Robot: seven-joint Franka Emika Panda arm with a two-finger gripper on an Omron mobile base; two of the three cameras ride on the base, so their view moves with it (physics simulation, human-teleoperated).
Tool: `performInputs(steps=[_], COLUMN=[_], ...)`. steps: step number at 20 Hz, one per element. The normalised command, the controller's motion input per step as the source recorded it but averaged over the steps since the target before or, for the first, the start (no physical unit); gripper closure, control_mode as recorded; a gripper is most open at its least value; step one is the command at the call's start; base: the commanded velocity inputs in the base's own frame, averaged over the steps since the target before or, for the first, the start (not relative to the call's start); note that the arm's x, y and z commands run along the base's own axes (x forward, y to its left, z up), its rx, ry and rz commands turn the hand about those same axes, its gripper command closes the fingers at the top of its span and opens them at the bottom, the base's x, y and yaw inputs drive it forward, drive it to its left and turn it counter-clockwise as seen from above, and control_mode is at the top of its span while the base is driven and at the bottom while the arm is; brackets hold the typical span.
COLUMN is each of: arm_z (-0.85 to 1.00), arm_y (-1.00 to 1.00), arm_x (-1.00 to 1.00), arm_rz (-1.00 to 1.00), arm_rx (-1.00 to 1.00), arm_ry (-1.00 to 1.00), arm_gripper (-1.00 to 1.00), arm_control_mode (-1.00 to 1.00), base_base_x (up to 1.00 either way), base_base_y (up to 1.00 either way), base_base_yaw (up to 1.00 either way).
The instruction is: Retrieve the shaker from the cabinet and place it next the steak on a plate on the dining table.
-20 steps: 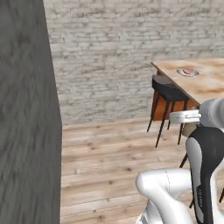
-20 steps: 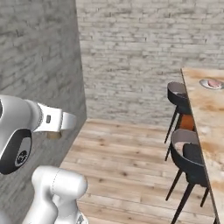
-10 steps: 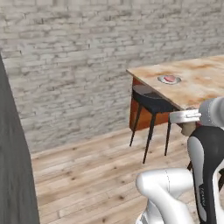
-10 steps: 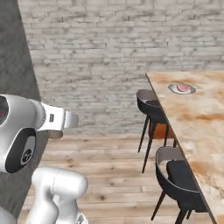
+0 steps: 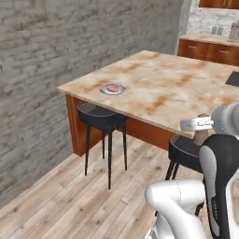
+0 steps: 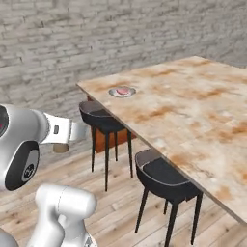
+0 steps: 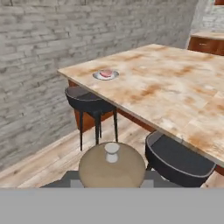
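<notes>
Beige table (image 5: 177, 88) veined rust-orange, pinkish-red steak (image 5: 112, 88) on grey plate (image 5: 105, 91), tan-brown shaker (image 7: 112, 166), black stools (image 6: 163, 176), grey brick wall (image 5: 42, 56)

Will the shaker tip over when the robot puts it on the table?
Probably not by itself: the shaker looks wide-bodied with a small knob top, so it should stand steady on the flat dining table. Being round, it would likely roll if it fell.

Bare dining table (image 5: 177, 88) top surrounds the plate (image 5: 112, 89); two black stools (image 5: 100, 116) line the near edge.
</notes>
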Motion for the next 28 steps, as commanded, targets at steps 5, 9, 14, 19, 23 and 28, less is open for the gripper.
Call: performInputs(steps=[5, 9, 14, 19, 23, 28], arm_z=[0.00, 0.00, 0.00, 0.00, 0.00, 0.00], arm_y=[0.00, 0.00, 0.00, 0.00, 0.00, 0.00], arm_x=[0.00, 0.00, 0.00, 0.00, 0.00, 0.00], arm_rz=[0.00, 0.00, 0.00, 0.00, 0.00, 0.00], arm_rx=[0.00, 0.00, 0.00, 0.00, 0.00, 0.00], arm_ry=[0.00, 0.00, 0.00, 0.00, 0.00, 0.00], arm_gripper=[1.00, 1.00, 1.00, 1.00, 1.00, 1.00], arm_control_mode=[1.00, 1.00, 1.00, 1.00, 1.00, 1.00], base_base_x=[0.65, 0.73, 0.70, 0.91, 1.00, 1.00], base_base_y=[0.84, 1.00, 1.00, 0.80, 0.23, 0.02], base_base_yaw=[-0.66, -0.46, -0.34, -0.23, -0.20, -0.29])
